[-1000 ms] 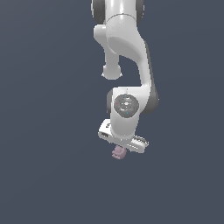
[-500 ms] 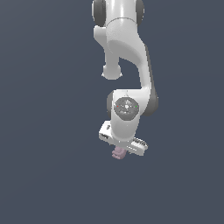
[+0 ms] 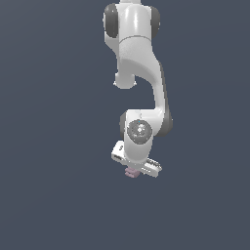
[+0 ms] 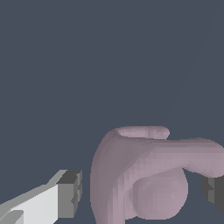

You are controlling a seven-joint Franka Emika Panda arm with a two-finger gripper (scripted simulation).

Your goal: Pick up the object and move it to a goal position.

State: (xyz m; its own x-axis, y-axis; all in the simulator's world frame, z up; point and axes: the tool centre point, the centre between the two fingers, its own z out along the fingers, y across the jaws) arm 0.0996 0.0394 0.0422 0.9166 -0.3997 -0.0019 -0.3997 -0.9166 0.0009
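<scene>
Nearest the wrist camera, the object fills the space between the two fingers: a dusty pink-mauve lump with a rounded bulge low down and a thick curved arm across its upper part. One dark finger pad sits just beside its flank with a thin sliver of grey showing between them; the other pad, at the frame's edge, meets the end of the curved arm. The fingers are still open and bracket the object, and the two pads do not both press on it.

In the exterior view, the gripper points downward under the white arm, and the object peeks out as a small pink bit below the hand, mostly hidden by it. All around lies plain dark grey surface, with open room to the exterior view's left, right and below; no edge of it shows anywhere.
</scene>
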